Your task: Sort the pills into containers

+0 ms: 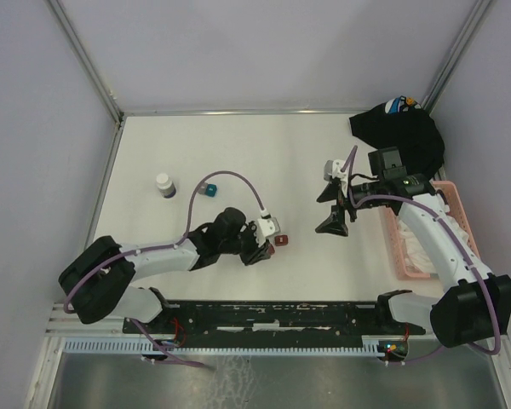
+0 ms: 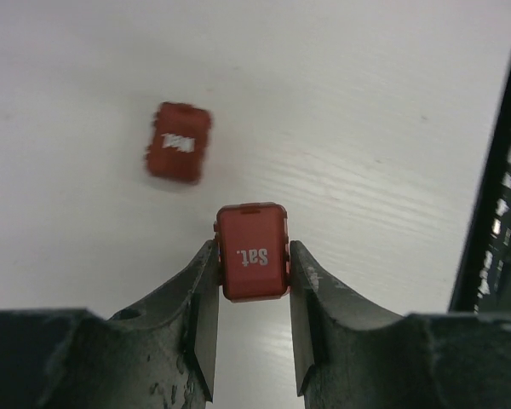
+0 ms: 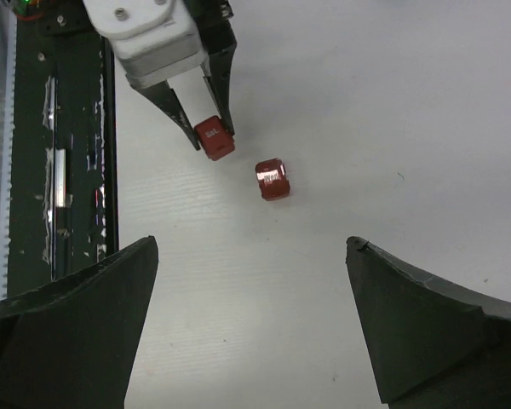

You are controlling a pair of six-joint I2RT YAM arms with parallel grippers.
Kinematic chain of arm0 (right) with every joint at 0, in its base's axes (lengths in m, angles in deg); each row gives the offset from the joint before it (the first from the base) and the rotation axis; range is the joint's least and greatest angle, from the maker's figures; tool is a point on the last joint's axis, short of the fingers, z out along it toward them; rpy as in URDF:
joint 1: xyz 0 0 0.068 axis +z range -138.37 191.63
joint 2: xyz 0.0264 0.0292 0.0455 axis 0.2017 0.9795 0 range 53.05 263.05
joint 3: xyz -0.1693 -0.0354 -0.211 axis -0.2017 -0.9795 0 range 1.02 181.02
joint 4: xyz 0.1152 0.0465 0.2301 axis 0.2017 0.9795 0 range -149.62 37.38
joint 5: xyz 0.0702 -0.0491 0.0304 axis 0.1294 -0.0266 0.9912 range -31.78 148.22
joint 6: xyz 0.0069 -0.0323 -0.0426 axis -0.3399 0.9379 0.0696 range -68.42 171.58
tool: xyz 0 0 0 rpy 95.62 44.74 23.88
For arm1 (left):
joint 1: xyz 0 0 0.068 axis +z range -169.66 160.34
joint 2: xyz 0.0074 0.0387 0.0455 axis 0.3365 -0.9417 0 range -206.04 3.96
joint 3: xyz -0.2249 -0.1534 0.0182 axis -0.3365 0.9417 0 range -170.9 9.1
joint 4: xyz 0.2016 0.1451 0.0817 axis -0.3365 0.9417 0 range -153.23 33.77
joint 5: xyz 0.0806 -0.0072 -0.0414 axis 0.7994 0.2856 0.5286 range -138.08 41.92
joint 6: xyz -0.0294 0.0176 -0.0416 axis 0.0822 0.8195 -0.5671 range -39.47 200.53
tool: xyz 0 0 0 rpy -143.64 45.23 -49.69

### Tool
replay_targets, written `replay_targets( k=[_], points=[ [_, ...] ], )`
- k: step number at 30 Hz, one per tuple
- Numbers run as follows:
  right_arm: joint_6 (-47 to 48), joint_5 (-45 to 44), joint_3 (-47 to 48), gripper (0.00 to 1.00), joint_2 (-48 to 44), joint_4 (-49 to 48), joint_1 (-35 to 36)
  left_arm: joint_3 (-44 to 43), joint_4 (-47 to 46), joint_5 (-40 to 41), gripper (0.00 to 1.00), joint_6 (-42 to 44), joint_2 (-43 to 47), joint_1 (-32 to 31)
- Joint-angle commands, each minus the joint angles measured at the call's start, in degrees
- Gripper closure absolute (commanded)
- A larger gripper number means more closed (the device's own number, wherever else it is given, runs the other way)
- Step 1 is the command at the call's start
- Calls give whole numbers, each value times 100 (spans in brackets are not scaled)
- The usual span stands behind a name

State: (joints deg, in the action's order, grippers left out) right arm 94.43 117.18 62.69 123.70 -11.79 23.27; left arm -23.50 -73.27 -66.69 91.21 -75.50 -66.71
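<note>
— Left arm?
— Stretched low across the table (image 1: 238, 145); left gripper (image 2: 254, 256) pinches the red "Sat." box (image 2: 252, 268). The second red box (image 2: 179, 141) lies apart at its eleven o'clock, label blurred, perhaps "Wed."
— Right?
— Raised; right gripper (image 3: 252, 247) hovers, jaws wide.

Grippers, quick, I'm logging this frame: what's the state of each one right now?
Left gripper: closed on the dark-red Sat. box.
Right gripper: open, holding nothing.

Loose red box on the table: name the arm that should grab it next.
Right. The left fingers are shut on the "Sat." box. The right fingers are open and empty, and the loose red box lies just ahead of them.
</note>
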Motion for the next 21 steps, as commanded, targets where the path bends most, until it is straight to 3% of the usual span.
replay_targets(
  k=[1,14,21],
  points=[
    [1707,67,58,0,-128,793,40,147,-498,-872,86,1067,148,-421],
    [1656,43,69,0,-130,771,40,-750,322,-1021,84,1963,-1094,-864],
    [1698,71,87,0,-124,830,40,-634,1,-556,48,1549,-780,-902]
  ],
)
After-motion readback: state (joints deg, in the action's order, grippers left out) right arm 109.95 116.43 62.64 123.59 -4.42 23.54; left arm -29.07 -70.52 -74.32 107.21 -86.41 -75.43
